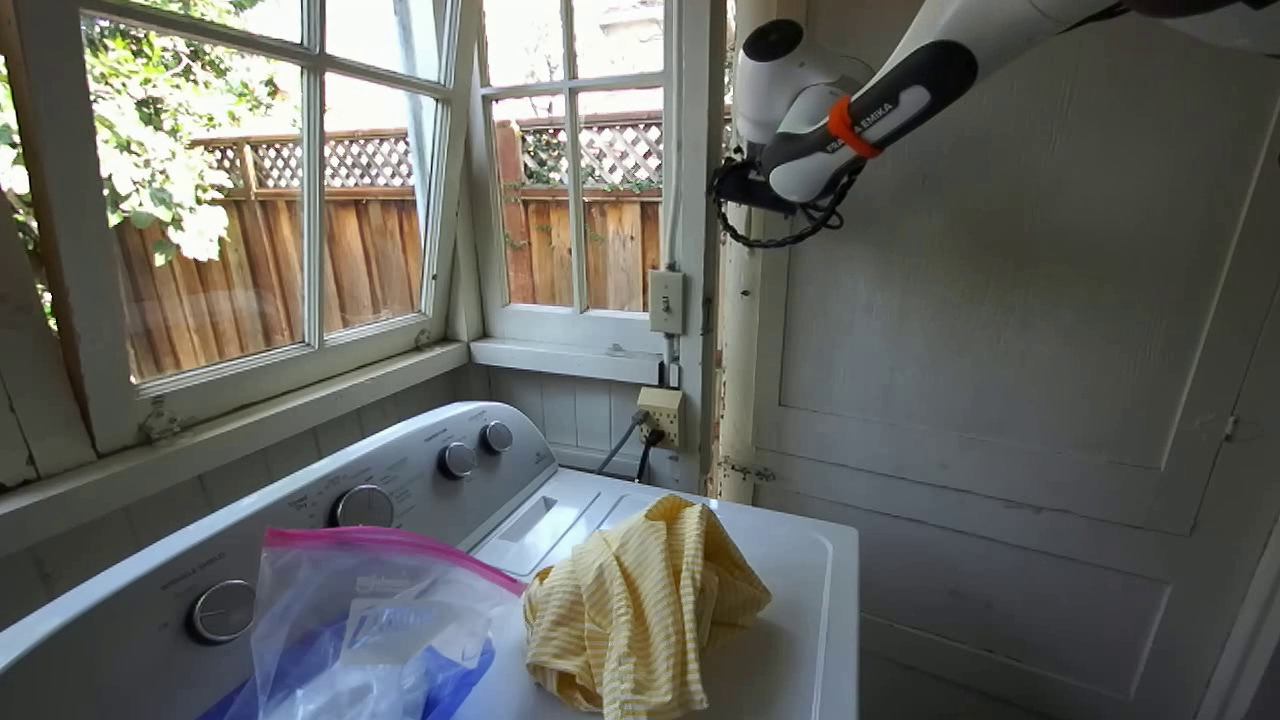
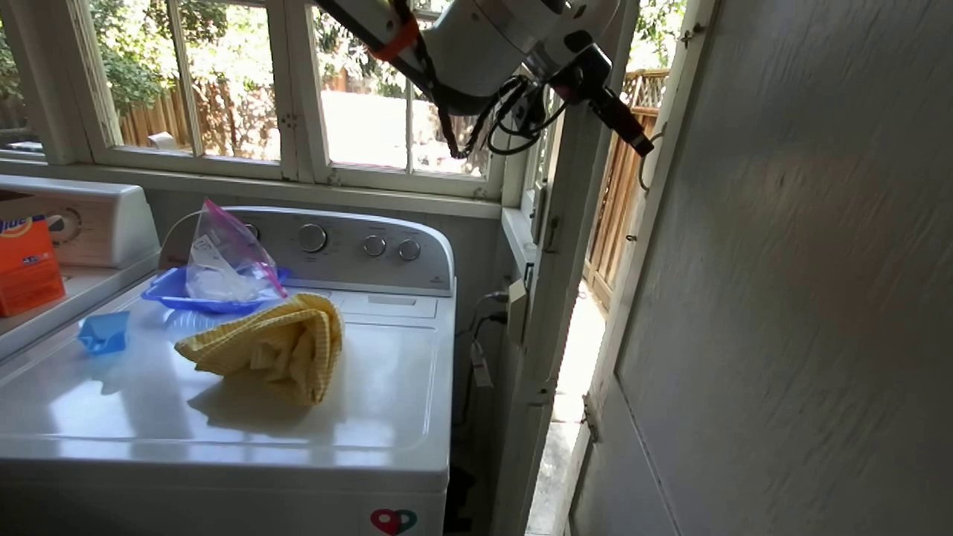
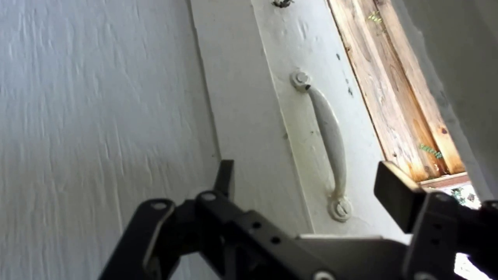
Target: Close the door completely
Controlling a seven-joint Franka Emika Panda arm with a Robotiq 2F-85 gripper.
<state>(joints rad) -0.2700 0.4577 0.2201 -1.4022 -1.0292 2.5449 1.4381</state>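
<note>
The door [image 1: 980, 300] is a tall off-white panelled door on the right in both exterior views [image 2: 789, 268]. It stands ajar, with daylight and a fence showing in the gap between its edge and the door frame [image 2: 562, 246]. In the wrist view, the door [image 3: 97, 116] fills the left and middle. Its curved white handle [image 3: 330, 144] runs along the door's edge strip. My gripper [image 3: 311, 181] is open and empty, with the handle's lower end showing between its fingertips. In an exterior view, my gripper [image 2: 645, 146] is close to the handle [image 2: 646, 175]; contact cannot be told.
A white washer [image 1: 800, 560] stands beside the doorway with a yellow striped cloth [image 1: 640, 610] and a plastic bag [image 1: 370, 610] on it. An orange box [image 2: 28, 264] is at the far left. Windows [image 2: 231, 82] and an outlet box [image 1: 661, 415] line the walls.
</note>
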